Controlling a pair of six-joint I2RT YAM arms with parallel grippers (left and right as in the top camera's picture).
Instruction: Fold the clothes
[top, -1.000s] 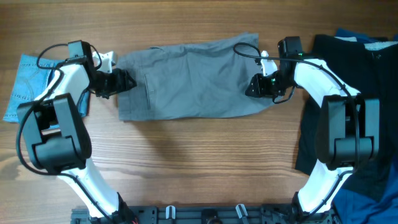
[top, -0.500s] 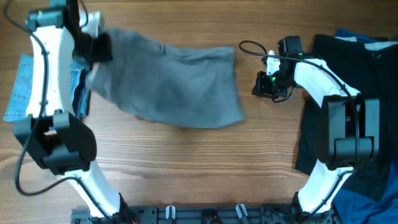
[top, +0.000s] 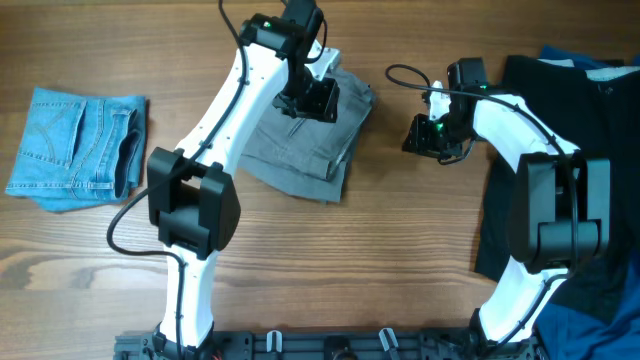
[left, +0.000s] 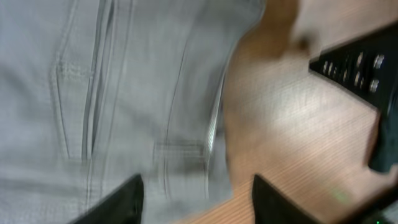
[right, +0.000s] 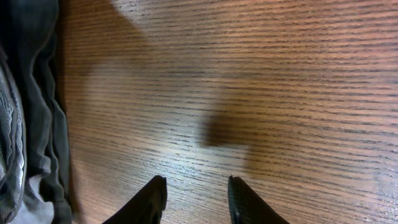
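currently, left gripper (top: 318, 98) jaws stand apart directly above the bunched grey shorts (top: 300, 150), clamping nothing. right gripper (top: 420, 135) jaws apart over bare table (top: 400, 250); shorts near it, not touching.

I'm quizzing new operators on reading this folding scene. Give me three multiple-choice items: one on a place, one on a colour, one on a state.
1. Where does the denim piece lie?
A) to the left of the shorts, apart from them
B) on top of the shorts
C) to the right of the shorts

2. What colour are the shorts?
A) red
B) grey
C) white

3. The right end effector is:
A) shut on the shorts
B) shut on the denim piece
C) open over the bare table

Answers:
1 A, bare wood separates it from the shorts.
2 B, both overhead and left wrist views show plain grey cloth.
3 C, its fingers stand apart with only wood between them.
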